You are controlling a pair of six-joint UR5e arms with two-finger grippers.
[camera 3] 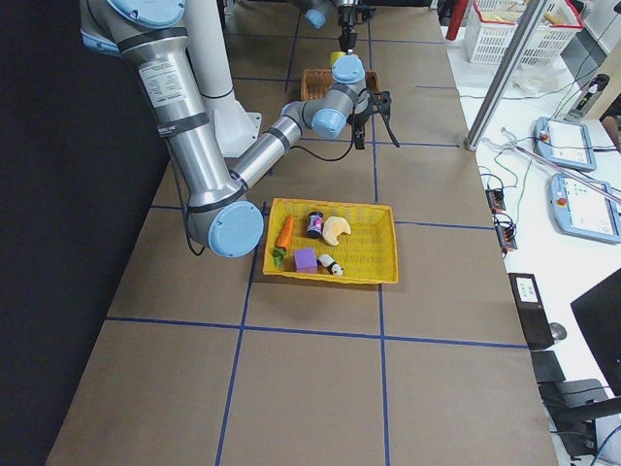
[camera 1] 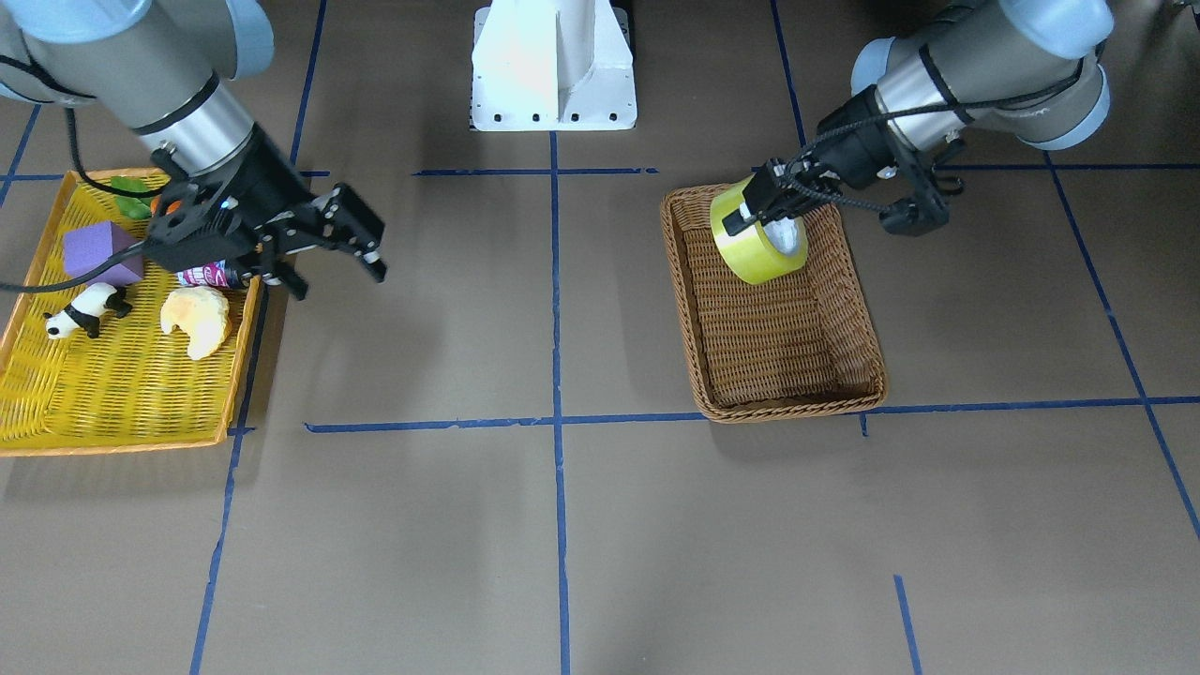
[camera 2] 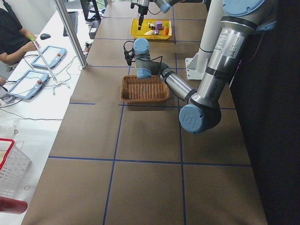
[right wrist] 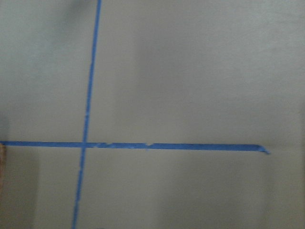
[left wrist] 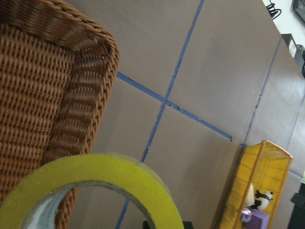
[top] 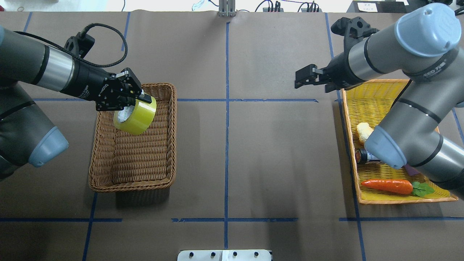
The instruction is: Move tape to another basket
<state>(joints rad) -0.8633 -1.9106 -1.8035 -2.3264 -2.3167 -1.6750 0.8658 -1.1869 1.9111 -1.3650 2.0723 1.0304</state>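
Observation:
The yellow-green tape hangs tilted in my left gripper, which is shut on it, one finger inside the grey-white core. It is held just above the brown wicker basket, over about the middle. The overhead view shows the tape, left gripper and basket on the left. The left wrist view shows the tape's rim and the basket's corner. My right gripper is open and empty, over bare table beside the yellow tray; it also shows in the overhead view.
The flat yellow tray holds a panda figure, a purple block, a bread piece, a can and a carrot. A white mount stands at the table's robot side. Blue tape lines cross the brown table.

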